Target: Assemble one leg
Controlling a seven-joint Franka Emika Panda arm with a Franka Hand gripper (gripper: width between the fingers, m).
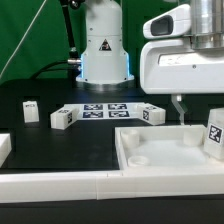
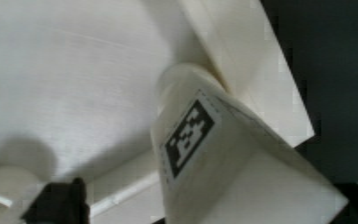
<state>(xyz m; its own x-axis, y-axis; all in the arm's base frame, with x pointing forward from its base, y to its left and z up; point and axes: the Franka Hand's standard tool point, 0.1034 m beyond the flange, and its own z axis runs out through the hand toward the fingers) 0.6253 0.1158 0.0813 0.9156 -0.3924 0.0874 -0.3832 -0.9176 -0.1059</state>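
A leg (image 1: 213, 135), a small white post with a black-and-white tag, stands slightly tilted on the right part of the white square panel (image 1: 160, 150). My gripper (image 1: 203, 118) hangs over it. One finger (image 1: 180, 108) reaches down beside the leg with a gap between them; the other finger is out of view. In the wrist view the leg (image 2: 211, 135) fills the middle, over the panel (image 2: 69, 80). The dark finger (image 2: 55, 200) stands apart from it, so the gripper looks open around the leg.
Three more legs (image 1: 30, 112), (image 1: 63, 118), (image 1: 150, 113) lie on the black table around the marker board (image 1: 105, 110). A long white rail (image 1: 60, 185) runs along the front. The robot base (image 1: 103, 50) stands behind.
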